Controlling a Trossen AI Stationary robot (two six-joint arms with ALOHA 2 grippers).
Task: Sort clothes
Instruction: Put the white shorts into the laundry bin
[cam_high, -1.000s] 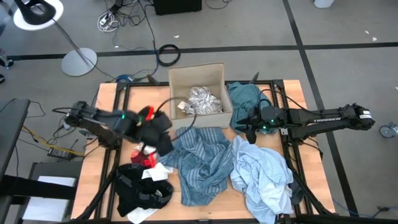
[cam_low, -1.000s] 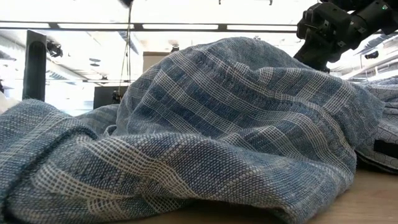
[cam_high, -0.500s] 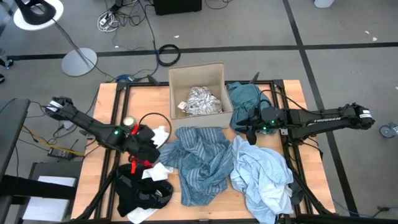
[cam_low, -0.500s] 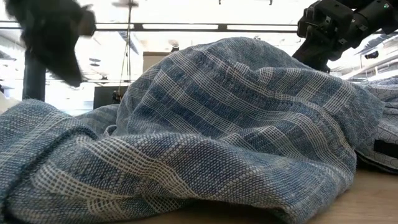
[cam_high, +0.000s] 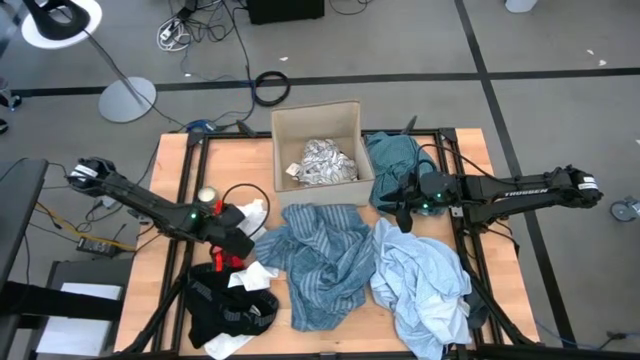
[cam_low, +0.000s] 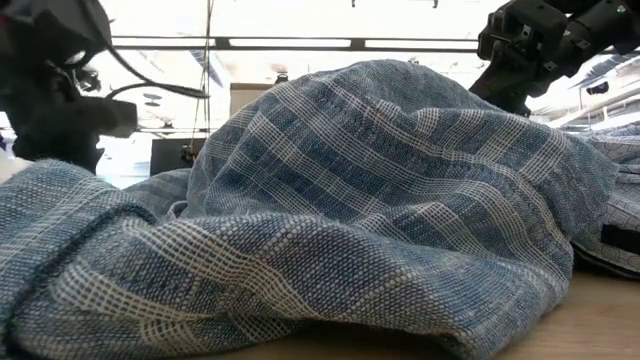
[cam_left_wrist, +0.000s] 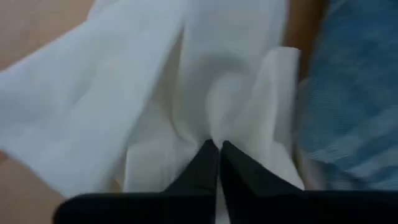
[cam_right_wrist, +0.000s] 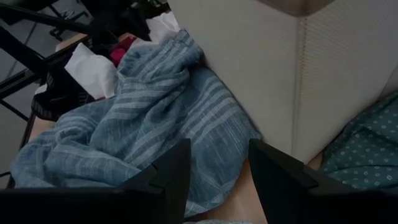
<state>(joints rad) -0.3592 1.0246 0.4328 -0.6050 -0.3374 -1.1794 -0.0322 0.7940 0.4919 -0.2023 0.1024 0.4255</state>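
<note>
Clothes lie all over the wooden table (cam_high: 170, 165), waiting to be sorted. The tan box (cam_high: 316, 124) stands at the back edge, and the grey-white patterned piece (cam_high: 322, 162) is inside it. That looks like one sorted piece, put there to keep it apart from the rest.

The left gripper (cam_high: 238, 243) is low over the table, near the front left pile. Its fingers (cam_left_wrist: 211, 163) are pinched together right at a fold of the white cloth (cam_left_wrist: 186, 93). They seem to be nipping the cloth, likely so it can be lifted off and taken to its place. The red sock (cam_high: 220, 258) peeks out just beside that gripper. The black piece (cam_high: 225, 305) sits in front of it, near the table's front edge.

The blue striped shirt (cam_high: 320, 255) is spread in the middle, with its far edge against the box wall. The pale blue shirt (cam_high: 420, 275) lies bunched to its right. The teal top (cam_high: 395, 160) is heaped next to the box on the right side.

The right gripper (cam_high: 400, 200) waits by the teal top. Its fingers (cam_right_wrist: 168, 171) are spread apart and hold nothing, ready for a turn.
</note>
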